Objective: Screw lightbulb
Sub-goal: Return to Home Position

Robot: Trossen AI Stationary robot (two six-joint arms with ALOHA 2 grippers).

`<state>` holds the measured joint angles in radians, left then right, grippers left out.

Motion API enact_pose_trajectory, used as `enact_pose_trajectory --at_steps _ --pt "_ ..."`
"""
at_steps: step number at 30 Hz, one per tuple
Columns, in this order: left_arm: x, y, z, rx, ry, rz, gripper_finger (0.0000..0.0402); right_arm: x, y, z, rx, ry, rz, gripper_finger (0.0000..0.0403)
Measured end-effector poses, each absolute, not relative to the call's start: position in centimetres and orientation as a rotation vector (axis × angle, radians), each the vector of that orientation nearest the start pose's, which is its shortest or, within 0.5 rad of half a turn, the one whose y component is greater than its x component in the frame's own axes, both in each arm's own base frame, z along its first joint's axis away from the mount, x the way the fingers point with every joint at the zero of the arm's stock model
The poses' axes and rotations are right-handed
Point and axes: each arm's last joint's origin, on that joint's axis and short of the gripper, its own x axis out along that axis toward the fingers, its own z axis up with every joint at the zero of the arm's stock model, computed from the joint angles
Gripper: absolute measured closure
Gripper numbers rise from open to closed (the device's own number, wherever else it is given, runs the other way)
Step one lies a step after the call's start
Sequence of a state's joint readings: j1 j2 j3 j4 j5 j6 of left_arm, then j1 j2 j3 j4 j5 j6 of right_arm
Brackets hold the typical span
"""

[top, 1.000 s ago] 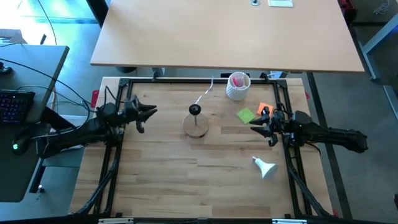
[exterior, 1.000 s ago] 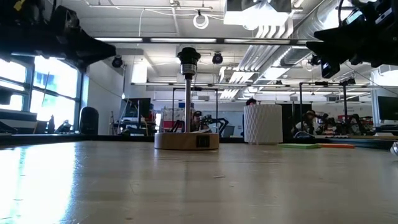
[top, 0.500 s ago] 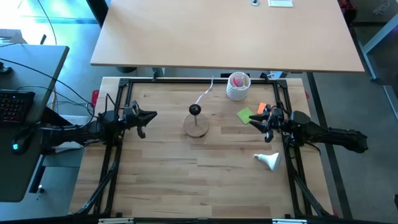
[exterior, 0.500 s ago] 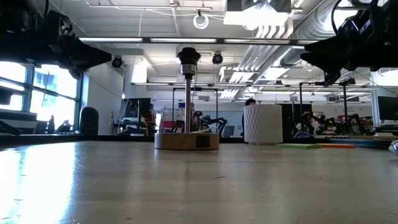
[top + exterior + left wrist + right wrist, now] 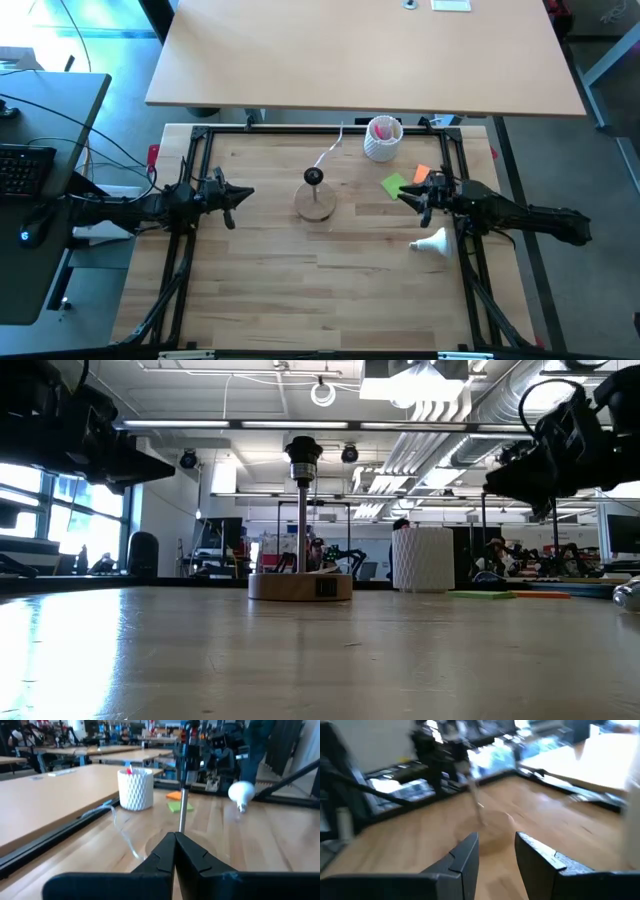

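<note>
The white lightbulb [image 5: 431, 242] lies on its side on the wooden table near the right edge, its neck toward the table's left; it also shows in the left wrist view [image 5: 241, 793]. The black socket [image 5: 314, 177] stands on a thin post on a round wooden base [image 5: 316, 205] at mid-table. My left gripper [image 5: 248, 193] hovers level, left of the socket, shut and holding nothing [image 5: 175, 836]. My right gripper [image 5: 402, 194] hovers level, right of the socket and beyond the bulb. It is open with nothing between its fingers [image 5: 495, 840].
A white ribbed cup [image 5: 382, 138] with pink contents stands at the far edge. Green [image 5: 395, 185] and orange [image 5: 424, 174] notes lie by the right gripper. A white cord [image 5: 328, 155] runs from the socket to the far edge. Black frame rails [image 5: 190, 170] border the table.
My left gripper has shut and swung toward the near edge, sinking a little; its arm now points straight at the socket. My right gripper has turned a little toward the far edge. The lightbulb has rolled along the table toward the far edge, turning its neck to the left.
</note>
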<state>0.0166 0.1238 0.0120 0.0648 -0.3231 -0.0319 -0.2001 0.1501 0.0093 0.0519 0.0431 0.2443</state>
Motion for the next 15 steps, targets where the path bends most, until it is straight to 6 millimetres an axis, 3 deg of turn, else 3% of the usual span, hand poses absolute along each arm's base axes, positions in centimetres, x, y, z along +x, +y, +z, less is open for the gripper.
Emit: enact_pose_trajectory --at_steps 15 --pt "10.38 1.11 16.16 -0.02 0.068 0.343 0.0401 10.44 -2.32 15.5 0.269 0.101 -0.283 0.0279"
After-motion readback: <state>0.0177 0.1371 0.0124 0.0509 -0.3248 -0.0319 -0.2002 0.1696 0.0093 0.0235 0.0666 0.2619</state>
